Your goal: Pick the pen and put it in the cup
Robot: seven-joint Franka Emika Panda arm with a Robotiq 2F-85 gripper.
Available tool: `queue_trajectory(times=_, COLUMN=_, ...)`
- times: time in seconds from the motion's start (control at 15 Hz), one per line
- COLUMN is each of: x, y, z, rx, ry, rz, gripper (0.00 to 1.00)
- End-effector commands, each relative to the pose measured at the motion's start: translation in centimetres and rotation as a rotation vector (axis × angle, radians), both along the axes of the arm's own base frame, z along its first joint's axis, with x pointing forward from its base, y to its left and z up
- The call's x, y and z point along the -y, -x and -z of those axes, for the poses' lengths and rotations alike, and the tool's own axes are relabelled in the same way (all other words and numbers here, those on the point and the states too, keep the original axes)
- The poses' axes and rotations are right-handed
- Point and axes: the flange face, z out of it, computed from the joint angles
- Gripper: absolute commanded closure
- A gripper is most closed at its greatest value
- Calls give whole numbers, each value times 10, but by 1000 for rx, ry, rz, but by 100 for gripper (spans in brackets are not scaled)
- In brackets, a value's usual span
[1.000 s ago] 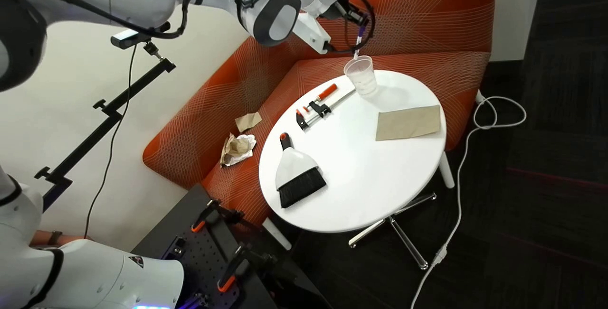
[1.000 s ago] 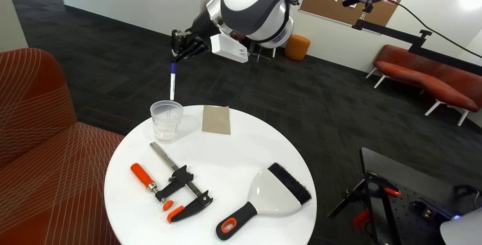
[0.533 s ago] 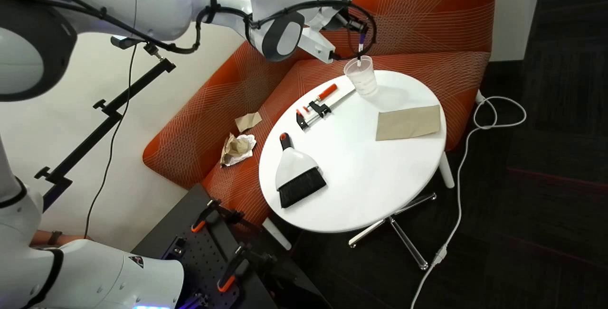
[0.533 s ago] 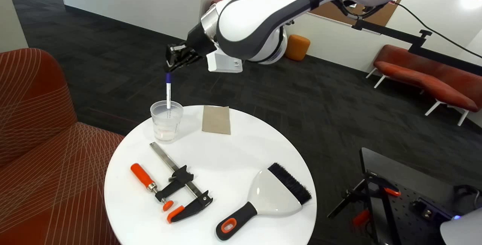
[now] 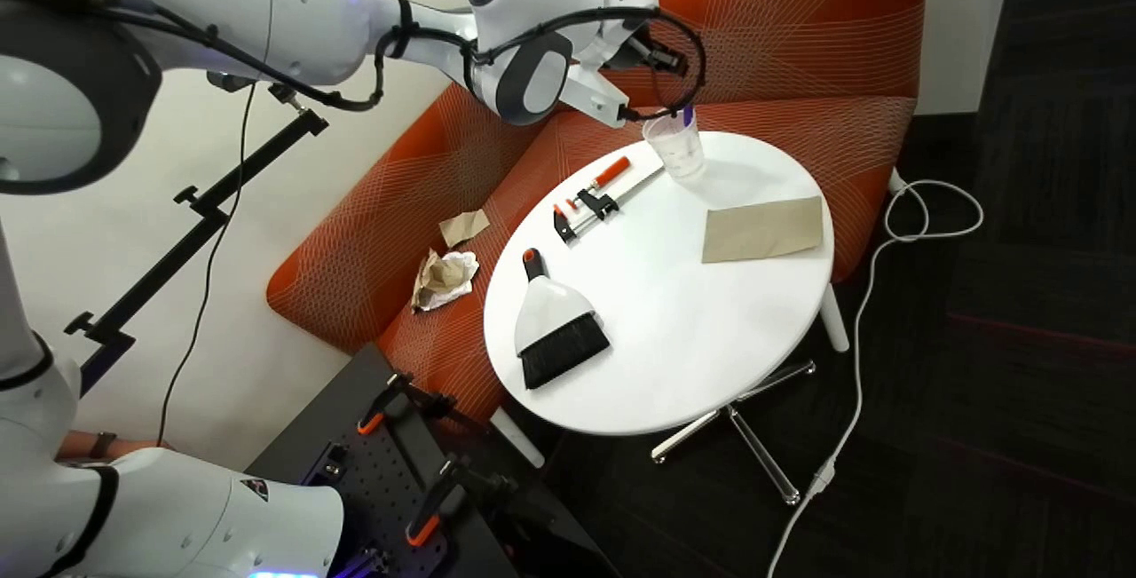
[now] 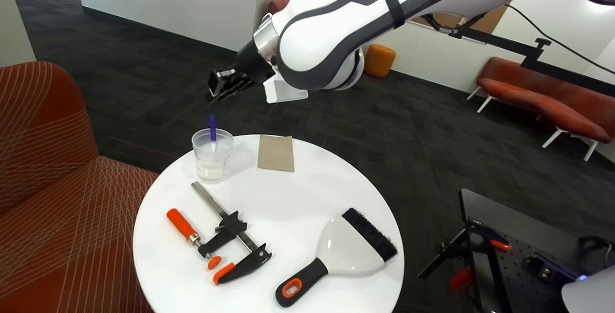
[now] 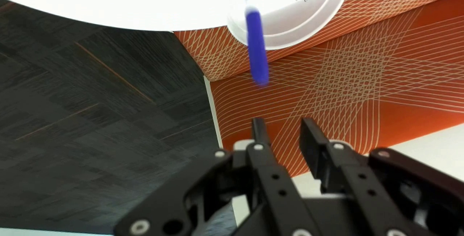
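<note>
Near the cup (image 6: 211, 163) holding the pen (image 6: 213, 129) lie clamp (image 6: 232, 225) and tan pad (image 6: 276, 153).

In the wrist view the gripper (image 7: 284, 131) shows at the lower right, its two black fingers (image 7: 314, 141) parted, a gap between their tips. In an exterior view the white arm (image 6: 317, 39) slants from the upper right down to left of centre.

Washed-out tabletop (image 7: 108, 2) and blurry pen (image 7: 256, 44) in the wrist view.
</note>
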Motion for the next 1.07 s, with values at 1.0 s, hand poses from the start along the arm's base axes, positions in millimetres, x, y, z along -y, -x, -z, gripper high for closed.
queue_trajectory(times=1.0, x=31, y=20, z=-80, rx=20, ry=-74, rz=-70, gripper=0)
